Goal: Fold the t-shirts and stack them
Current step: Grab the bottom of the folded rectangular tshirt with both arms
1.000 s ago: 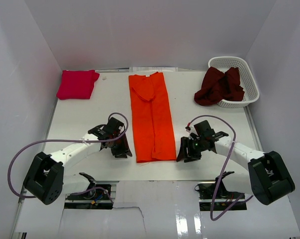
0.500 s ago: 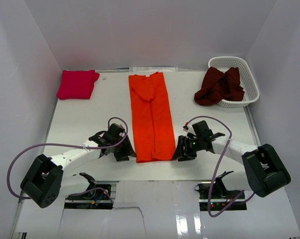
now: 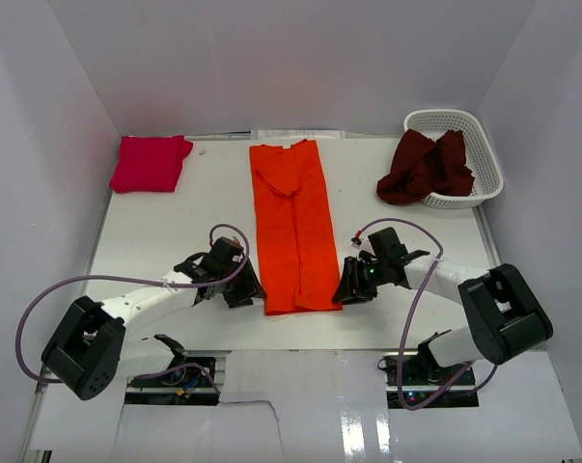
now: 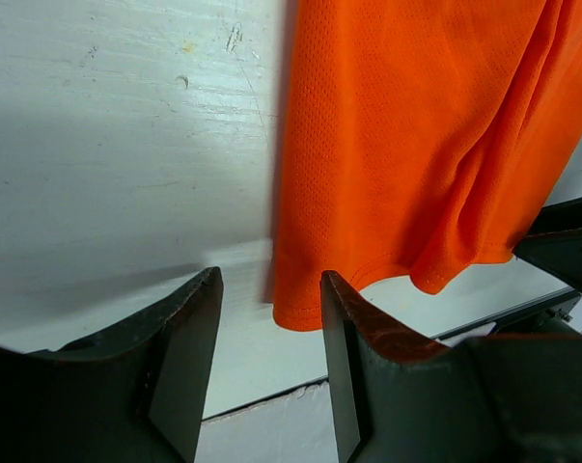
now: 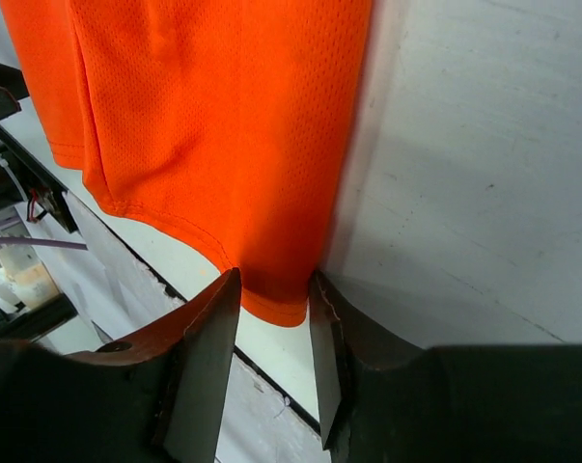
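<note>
The orange t-shirt [image 3: 292, 227] lies as a long folded strip down the table's middle. My left gripper [image 3: 250, 292] is open at its near left corner; in the left wrist view that orange corner [image 4: 305, 304] lies just ahead of the left gripper [image 4: 269, 285], not pinched. My right gripper [image 3: 346, 289] is at the near right corner. In the right wrist view the right gripper [image 5: 274, 282] straddles the orange hem [image 5: 276, 309] with a gap still between its fingers. A folded magenta t-shirt [image 3: 151, 162] rests at the back left. The maroon t-shirt [image 3: 426, 166] hangs crumpled over the basket's edge.
The white lattice basket [image 3: 485, 164] stands at the back right corner. White walls close in the table's left, right and back sides. The table's near edge and a seam [image 5: 271, 386] run just in front of the shirt's hem.
Both grippers slid inward to the orange t-shirt's near corners. The left jaws opened wider early on. The right jaws narrowed around the hem corner.
</note>
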Motion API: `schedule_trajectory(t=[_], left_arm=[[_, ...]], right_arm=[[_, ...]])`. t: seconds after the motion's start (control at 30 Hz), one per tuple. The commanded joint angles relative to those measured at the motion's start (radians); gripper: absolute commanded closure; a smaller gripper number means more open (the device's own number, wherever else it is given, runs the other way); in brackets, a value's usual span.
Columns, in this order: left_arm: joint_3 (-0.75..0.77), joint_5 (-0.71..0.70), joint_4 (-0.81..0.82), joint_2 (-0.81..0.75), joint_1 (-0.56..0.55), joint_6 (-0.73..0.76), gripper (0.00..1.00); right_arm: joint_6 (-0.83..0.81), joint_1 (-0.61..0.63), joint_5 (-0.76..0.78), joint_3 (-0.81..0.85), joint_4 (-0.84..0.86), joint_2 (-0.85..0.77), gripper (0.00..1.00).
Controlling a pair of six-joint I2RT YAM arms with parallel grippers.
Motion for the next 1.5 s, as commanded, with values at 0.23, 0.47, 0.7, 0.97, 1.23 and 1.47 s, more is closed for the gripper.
schedule_trajectory(t=[0.23, 0.47, 0.7, 0.97, 1.23, 1.47], left_arm=[[0.010, -0.006, 0.044, 0.043, -0.005, 0.009, 0.44], [0.010, 0.011, 0.058, 0.078, -0.006, 0.019, 0.44], [0.022, 0.023, 0.071, 0.063, -0.009, 0.025, 0.46], [0.037, 0.032, 0.069, 0.040, -0.015, 0.019, 0.48], [0.031, -0.008, 0.051, -0.026, -0.018, -0.029, 0.53], [0.040, 0.038, 0.058, 0.071, -0.023, -0.007, 0.44]], right_arm=[[-0.050, 0.005, 0.090, 0.013, -0.018, 0.050, 0.76], [-0.063, 0.005, 0.084, 0.023, -0.034, 0.057, 0.92], [-0.067, 0.007, 0.081, 0.019, -0.027, 0.070, 0.92], [-0.072, 0.007, 0.082, 0.022, -0.032, 0.079, 0.92], [-0.077, 0.005, 0.078, 0.022, -0.031, 0.090, 0.92], [-0.077, 0.007, 0.076, 0.020, -0.026, 0.093, 0.92]])
